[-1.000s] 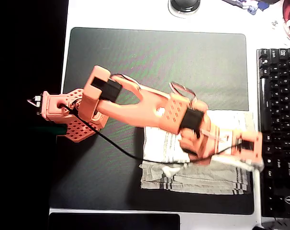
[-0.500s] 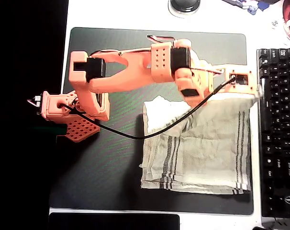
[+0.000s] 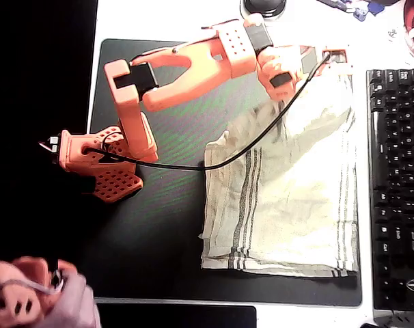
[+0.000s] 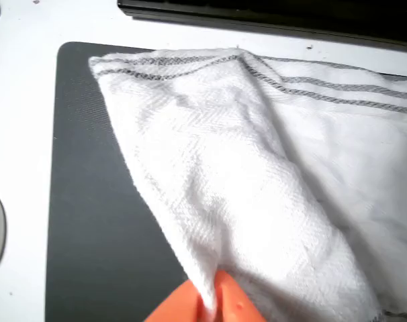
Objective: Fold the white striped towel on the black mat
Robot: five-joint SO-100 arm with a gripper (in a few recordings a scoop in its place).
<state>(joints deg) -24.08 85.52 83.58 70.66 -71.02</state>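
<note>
The cream-white terry towel with thin grey-green stripes lay wrinkled, stretched lengthwise on the right of the large charcoal woven mat, top corner lifted.

- white striped towel: showing cream-white, thin grey-green stripe bands running near its 3 and 9 o'clock edges in overhead view
- black mat: reading dark charcoal, fine woven texture
- arm: showing orange, black cable trailing
- gripper: orange fingers pinching white cloth
- keyboard: showing black at 3 o'clock
- table: showing white
</note>
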